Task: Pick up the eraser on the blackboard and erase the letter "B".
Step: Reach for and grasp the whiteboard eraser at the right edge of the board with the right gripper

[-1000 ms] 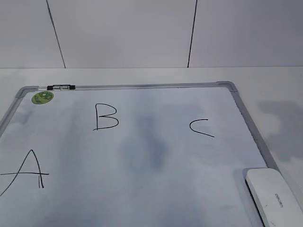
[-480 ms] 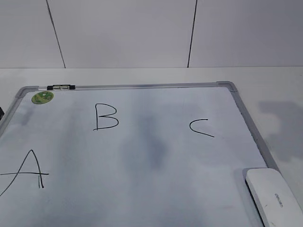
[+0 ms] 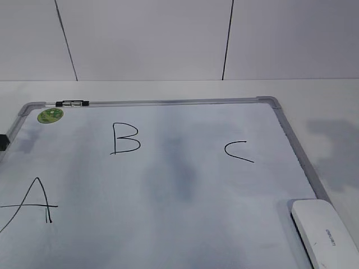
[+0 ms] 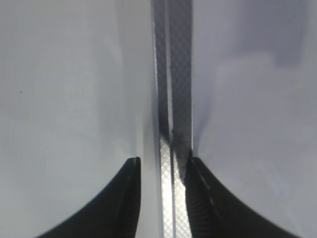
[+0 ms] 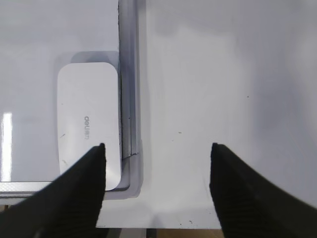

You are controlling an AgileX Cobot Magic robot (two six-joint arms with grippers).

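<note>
Flat white plastic eraser (image 3: 324, 232) sits on grey-framed whiteboard (image 3: 168, 190), hand-drawn black "B" (image 3: 125, 138) intact. Right claw (image 5: 156, 148) wide, empty; left claw (image 4: 161, 161) narrow over frame.

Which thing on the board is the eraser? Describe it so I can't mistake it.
Start at the whiteboard with the grey metal frame. Follow its right edge to the near corner, where the eraser lies flat beside the frame. It is the only solid item there: a white rounded oblong with small grey lettering, unlike the marker-drawn letters.
</note>
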